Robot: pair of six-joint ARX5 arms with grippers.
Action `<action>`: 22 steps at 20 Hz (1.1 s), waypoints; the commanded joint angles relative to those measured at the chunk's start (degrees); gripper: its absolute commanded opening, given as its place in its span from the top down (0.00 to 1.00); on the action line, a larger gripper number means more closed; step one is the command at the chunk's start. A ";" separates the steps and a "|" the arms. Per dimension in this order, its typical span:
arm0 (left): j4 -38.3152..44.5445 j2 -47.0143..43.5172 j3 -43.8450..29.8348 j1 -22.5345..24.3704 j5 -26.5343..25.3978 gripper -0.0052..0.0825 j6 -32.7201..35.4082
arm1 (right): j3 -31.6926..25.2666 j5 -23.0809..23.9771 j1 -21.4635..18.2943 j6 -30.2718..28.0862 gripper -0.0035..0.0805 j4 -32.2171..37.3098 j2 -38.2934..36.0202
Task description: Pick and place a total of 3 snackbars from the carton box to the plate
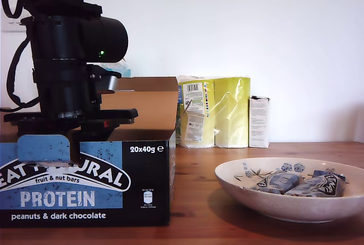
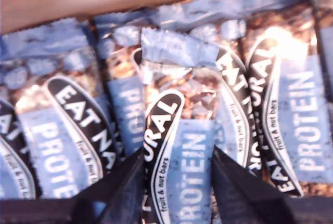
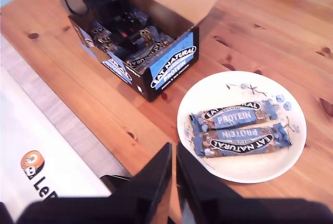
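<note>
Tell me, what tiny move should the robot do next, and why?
Probably close my first gripper on the snackbar its fingers straddle. The jaws look open around it, and the plate holds only two bars, so one more is needed.

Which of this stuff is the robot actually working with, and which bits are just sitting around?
Part of the job: carton box; snackbars inside it; plate; two snackbars on the plate; my first gripper; my second gripper.

Just lying about: yellow packs; small white box; white printed sheet.
</note>
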 commanded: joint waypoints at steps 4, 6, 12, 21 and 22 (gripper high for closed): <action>-0.57 -1.79 3.13 -0.07 0.66 0.70 2.01 | -0.20 0.90 0.24 -0.02 0.97 0.15 -0.09; -1.11 -4.04 4.02 -0.48 1.36 0.70 2.89 | -0.15 1.73 0.22 0.04 0.97 -0.24 -0.22; -2.16 -9.68 11.17 -3.65 1.92 0.70 8.85 | 0.59 3.39 0.20 -0.09 0.97 -1.29 -1.07; 13.88 -9.42 18.62 -12.63 11.45 0.70 45.64 | 0.59 3.39 0.20 -0.13 0.97 -3.23 -3.54; 16.39 -8.85 18.62 -13.84 13.05 0.70 51.58 | 0.63 3.39 0.20 -0.11 0.97 -3.28 -4.52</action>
